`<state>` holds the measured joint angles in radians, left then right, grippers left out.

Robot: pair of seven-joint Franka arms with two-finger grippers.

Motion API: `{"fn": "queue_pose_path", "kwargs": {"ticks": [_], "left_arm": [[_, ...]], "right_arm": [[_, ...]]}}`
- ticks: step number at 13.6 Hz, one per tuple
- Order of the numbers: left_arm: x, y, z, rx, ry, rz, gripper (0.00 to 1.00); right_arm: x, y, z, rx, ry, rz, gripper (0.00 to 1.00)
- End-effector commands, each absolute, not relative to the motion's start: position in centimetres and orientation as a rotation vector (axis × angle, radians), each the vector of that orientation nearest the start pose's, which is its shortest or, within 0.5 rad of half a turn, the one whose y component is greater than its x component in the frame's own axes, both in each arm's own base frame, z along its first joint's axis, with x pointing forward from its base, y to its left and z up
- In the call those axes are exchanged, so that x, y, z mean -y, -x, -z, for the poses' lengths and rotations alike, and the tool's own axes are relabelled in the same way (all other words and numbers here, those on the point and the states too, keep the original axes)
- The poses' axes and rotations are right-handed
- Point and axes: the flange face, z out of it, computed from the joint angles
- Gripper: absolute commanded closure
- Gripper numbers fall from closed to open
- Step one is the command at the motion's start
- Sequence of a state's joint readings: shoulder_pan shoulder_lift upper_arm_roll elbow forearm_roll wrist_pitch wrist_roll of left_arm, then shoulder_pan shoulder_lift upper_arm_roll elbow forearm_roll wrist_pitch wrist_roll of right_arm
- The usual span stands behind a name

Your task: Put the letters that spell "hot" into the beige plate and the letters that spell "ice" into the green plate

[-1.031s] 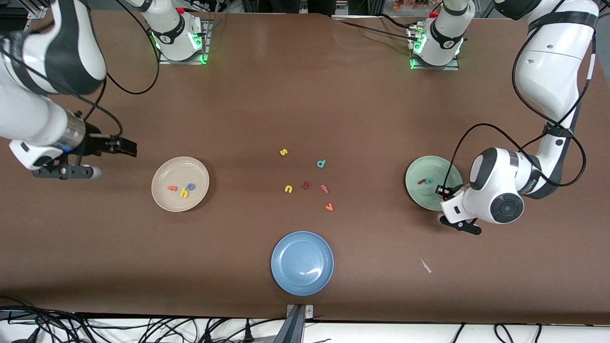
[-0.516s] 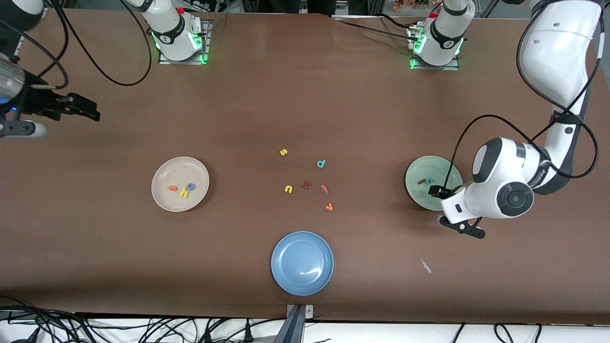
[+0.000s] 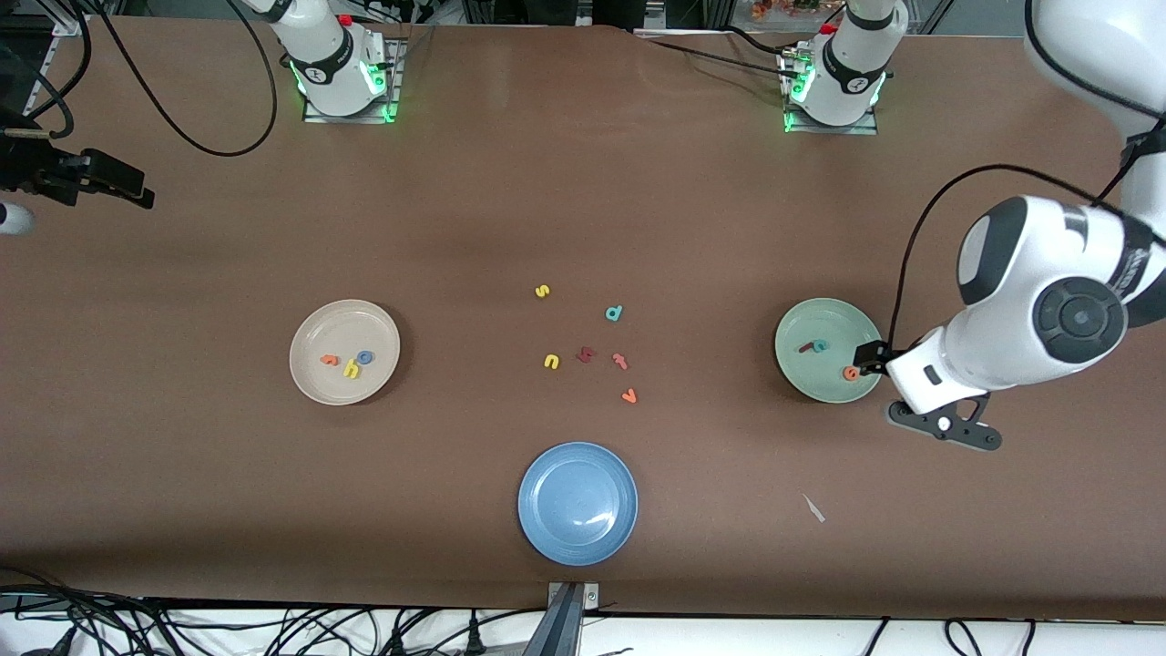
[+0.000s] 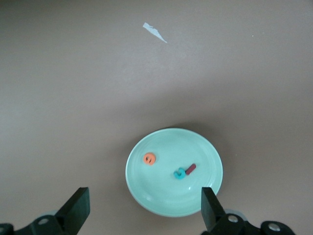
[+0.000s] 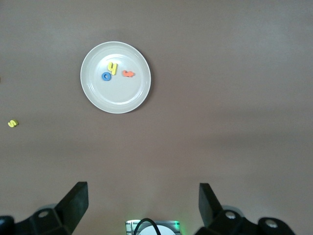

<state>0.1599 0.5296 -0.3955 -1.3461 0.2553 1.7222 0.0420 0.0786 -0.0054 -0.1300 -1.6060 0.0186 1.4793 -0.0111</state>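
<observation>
Three small foam letters, yellow "h" [image 3: 351,369], blue ring "o" [image 3: 365,357] and orange "t" [image 3: 329,360], lie in the round cream-beige plate [image 3: 314,387] at centre-left of the front view; the right hand [image 5: 142,200] waits at the upper left edge, fingers apart. At centre-right the pale green plate [image 3: 792,374] holds a dark red "i" [image 3: 806,346], teal "c" [image 3: 820,345] and orange "e" [image 3: 851,373]. The left hand [image 4: 144,205], fingers apart and empty, should rise straight, clear of the rim. Its fingertips are in view.

Brown table [image 3: 583,182] carrying beige plate [image 3: 314,383] mid-left, green plate [image 3: 797,378] mid-right, blue plate [image 3: 577,538] lower centre, loose letters [image 3: 588,342] lying centre.
</observation>
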Motion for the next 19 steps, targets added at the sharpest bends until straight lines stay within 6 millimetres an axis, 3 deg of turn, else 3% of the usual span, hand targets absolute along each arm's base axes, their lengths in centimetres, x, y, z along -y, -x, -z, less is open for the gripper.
{"fn": "queue_pose_path", "kwargs": {"ticks": [1,4,8,9,10,13,15,16,19], "left_arm": [[7.6,-68.3,-46.9,-0.408,3.023,-0.162,0.0],[7.7,-68.2,-48.4,-0.403,3.032,-0.142,0.0],[6.8,-66.5,-55.3,-0.339,3.123,-0.033,0.0],[5.8,-65.0,-57.9,-0.297,3.116,-0.012,0.0],[4.3,-63.7,-58.9,-0.239,3.128,-0.027,0.0],[3.7,-57.7,-63.4,-0.181,3.13,0.033,0.0],[1.9,-55.0,-64.4,-0.112,3.193,0.008,0.0],[1.3,-54.5,-64.2,-0.1,3.198,-0.008,0.0],[2.6,-54.2,-64.4,-0.158,3.193,0.001,0.0]], "right_arm": [[2.7,-52.9,-61.8,-0.042,3.122,-0.175,0.0],[2.0,-52.6,-61.7,-0.025,3.121,-0.196,0.0],[2.0,-53.0,-61.5,-0.025,3.12,-0.191,0.0],[2.0,-53.1,-61.5,-0.028,3.121,-0.187,0.0],[2.0,-53.3,-61.5,-0.028,3.122,-0.175,0.0],[2.0,-53.8,-61.5,-0.028,3.126,-0.122,0.0],[2.0,-54.0,-61.6,-0.028,3.129,-0.094,0.0],[2.0,-54.0,-61.6,-0.028,3.129,-0.093,0.0],[1.9,-54.2,-61.3,-0.026,3.13,-0.103,0.0]]}}
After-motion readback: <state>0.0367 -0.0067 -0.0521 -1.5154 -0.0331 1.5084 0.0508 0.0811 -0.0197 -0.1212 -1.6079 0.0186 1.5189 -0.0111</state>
